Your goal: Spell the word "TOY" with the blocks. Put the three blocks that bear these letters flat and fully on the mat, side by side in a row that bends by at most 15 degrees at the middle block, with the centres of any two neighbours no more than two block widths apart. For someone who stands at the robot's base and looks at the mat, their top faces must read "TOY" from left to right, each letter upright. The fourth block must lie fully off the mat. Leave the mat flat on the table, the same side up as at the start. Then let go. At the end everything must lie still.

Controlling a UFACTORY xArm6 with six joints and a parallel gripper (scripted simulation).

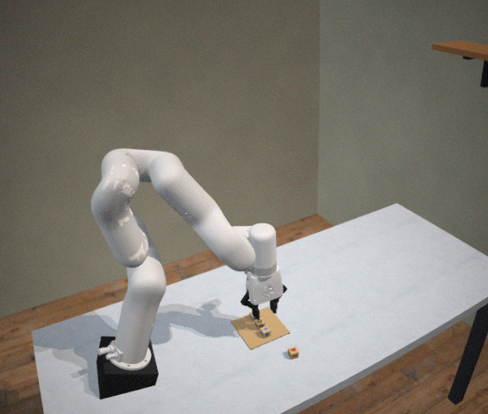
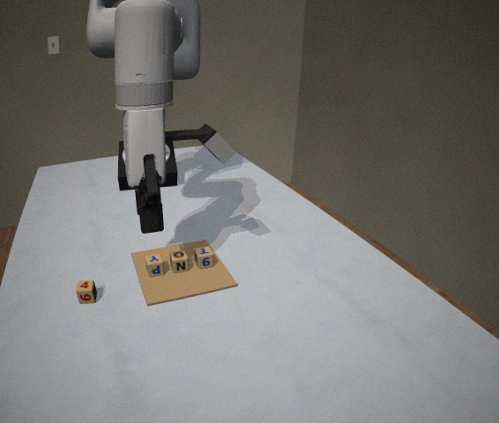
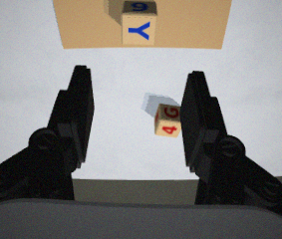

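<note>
The Y block (image 1: 265,330) (image 2: 154,265) (image 3: 140,31), the O block (image 1: 259,323) (image 2: 179,262) and the T block (image 2: 204,256) lie flat on the mat (image 1: 280,329) (image 2: 186,289) (image 3: 190,30) in a nearly straight row with small gaps. Seen from the robot's base, the top faces read T, O, Y from left to right, each upright. The fourth block (image 1: 293,352) (image 2: 85,292) (image 3: 168,124), with a red 4 on top, lies on the table off the mat. My gripper (image 1: 265,314) (image 2: 152,224) (image 3: 138,89) is open and empty, raised above the blocks. The mat lies flat.
The white table (image 1: 347,285) (image 2: 264,345) carries the mat and the fourth block. The robot's black base (image 1: 126,374) stands at one end of the table. A wooden shelf (image 1: 480,51) hangs on the wall, far from the arm.
</note>
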